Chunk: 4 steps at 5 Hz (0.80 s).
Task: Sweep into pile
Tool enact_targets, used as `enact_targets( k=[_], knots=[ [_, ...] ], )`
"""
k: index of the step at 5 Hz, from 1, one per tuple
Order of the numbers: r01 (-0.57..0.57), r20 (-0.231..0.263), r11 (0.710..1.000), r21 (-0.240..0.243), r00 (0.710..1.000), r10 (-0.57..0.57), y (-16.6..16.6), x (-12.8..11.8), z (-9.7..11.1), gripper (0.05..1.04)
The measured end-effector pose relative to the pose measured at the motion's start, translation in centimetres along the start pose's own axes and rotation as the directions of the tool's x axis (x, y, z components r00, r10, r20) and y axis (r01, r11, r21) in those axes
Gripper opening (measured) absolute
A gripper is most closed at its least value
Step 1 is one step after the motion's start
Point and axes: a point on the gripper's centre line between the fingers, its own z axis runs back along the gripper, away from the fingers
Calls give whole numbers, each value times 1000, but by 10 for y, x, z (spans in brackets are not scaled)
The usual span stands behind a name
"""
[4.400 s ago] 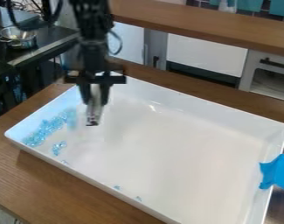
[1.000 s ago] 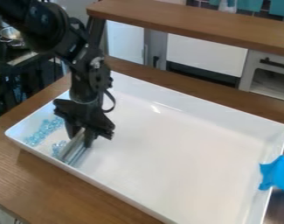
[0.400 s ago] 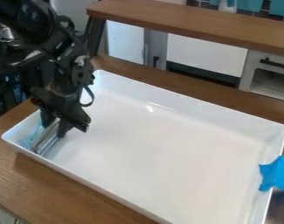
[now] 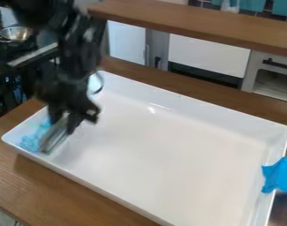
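The wooden bench point(image 4: 27, 190) spans the view, carrying a big white tray point(image 4: 169, 154) with raised walls. The black arm point(image 4: 77, 53) comes in from the upper left, its pincer point(image 4: 64, 121) over the tray's left end, pinching a pale, flat sweeping tool point(image 4: 54, 137), which slants down. Blue tape point(image 4: 279, 174) hangs at the tray's right side. Small light-blue pieces point(image 4: 32, 140) lie bunched in the left corner, just beside the tool.

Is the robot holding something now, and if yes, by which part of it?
The pincer holds a silvery sweeping piece by its upper end; its lower end points down into the white tray.
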Motion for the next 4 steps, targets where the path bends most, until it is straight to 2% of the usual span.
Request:
enact_targets(
  k=[1, 2, 4],
  knots=[
    [14, -32, 993, -114, 999, -18, -44, 6, 33, 370],
    [39, -22, 980, -195, 999, -44, -85, 11, 62, 370],
    [103, -32, 970, -220, 993, -113, -190, -1, 66, 370]
  ],
)
